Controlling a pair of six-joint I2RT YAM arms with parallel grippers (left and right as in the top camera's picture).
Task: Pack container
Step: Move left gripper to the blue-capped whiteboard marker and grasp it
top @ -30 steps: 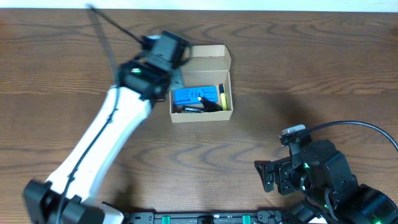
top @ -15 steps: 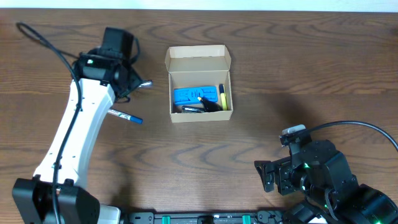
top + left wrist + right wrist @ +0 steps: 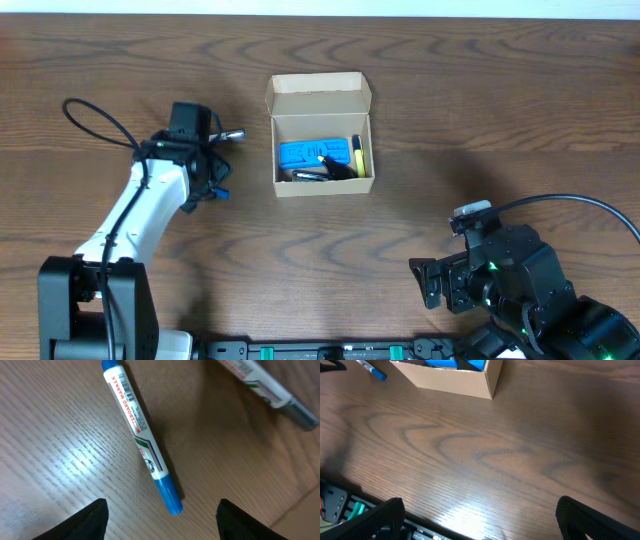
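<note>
The container (image 3: 322, 138) is an open tan cardboard box with its flap lid laid back; it holds a blue object (image 3: 305, 154), a yellow marker and a dark item. It shows at the top of the right wrist view (image 3: 451, 379). A blue-capped whiteboard marker (image 3: 140, 430) lies on the table left of the box, its blue tip showing in the overhead view (image 3: 222, 193). A second marker with a grey end (image 3: 265, 385) lies beside it (image 3: 231, 133). My left gripper (image 3: 162, 527) is open, just above the blue marker's end, holding nothing. My right gripper (image 3: 490, 525) is open and empty near the front right.
The wooden table (image 3: 480, 110) carries nothing else loose. The left arm's black cable (image 3: 95, 115) loops to its left. The right arm's body and cable (image 3: 520, 280) fill the front right corner.
My left arm has swung from beside the box to the left and forward, and now hovers over the two markers, covering most of the blue one. The right arm has not moved.
</note>
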